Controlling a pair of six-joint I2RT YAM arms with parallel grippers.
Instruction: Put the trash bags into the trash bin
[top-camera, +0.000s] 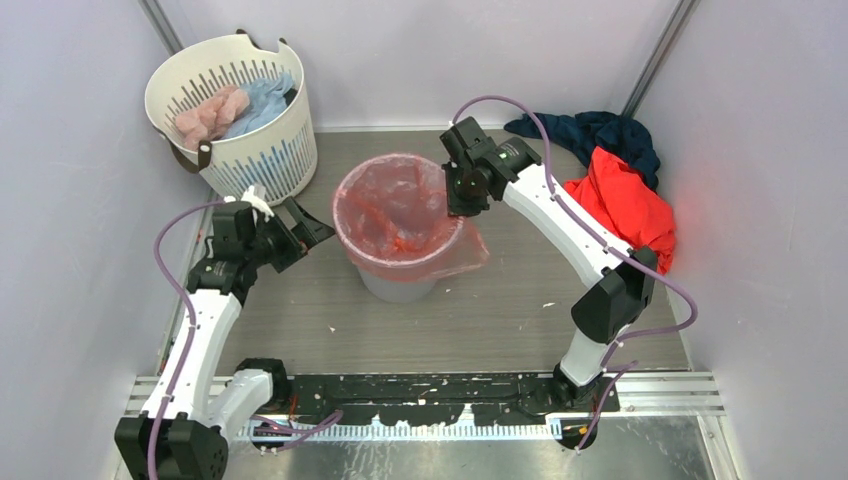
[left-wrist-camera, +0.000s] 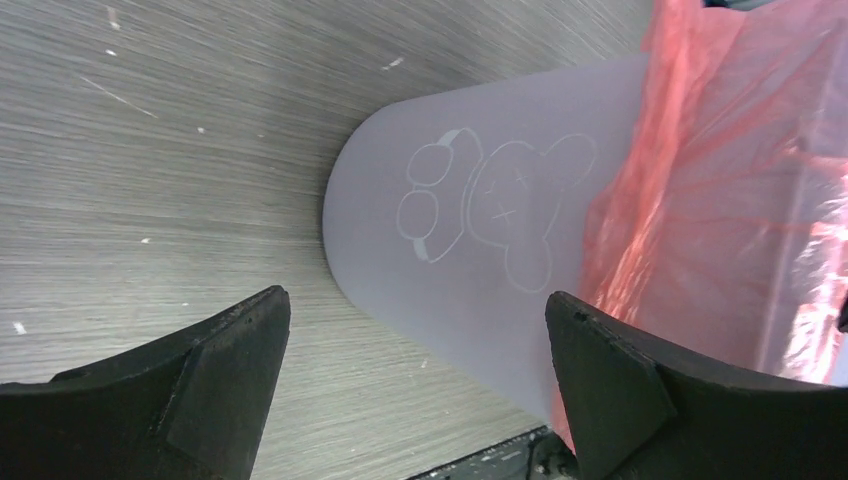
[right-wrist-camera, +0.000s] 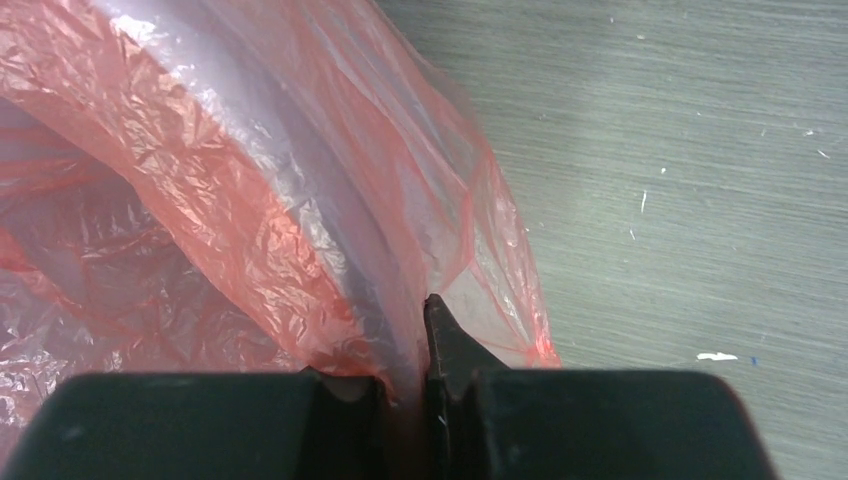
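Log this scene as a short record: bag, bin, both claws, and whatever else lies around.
trash bag: red film lining the bin, edge folded over the rim, slack hanging down the right side
trash bin: grey, upright, between the arms
right claw: shut on the bag's film at the bin's rim
left claw: open, holding nothing, facing the bin's side
laundry basket: white, slotted, far left
red garment: far right
dark blue garment: behind the red one

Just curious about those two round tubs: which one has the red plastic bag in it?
The smooth grey trash bin in the middle, its rim wrapped by the red-pink trash bag. The white slotted laundry basket at back left holds cloths.
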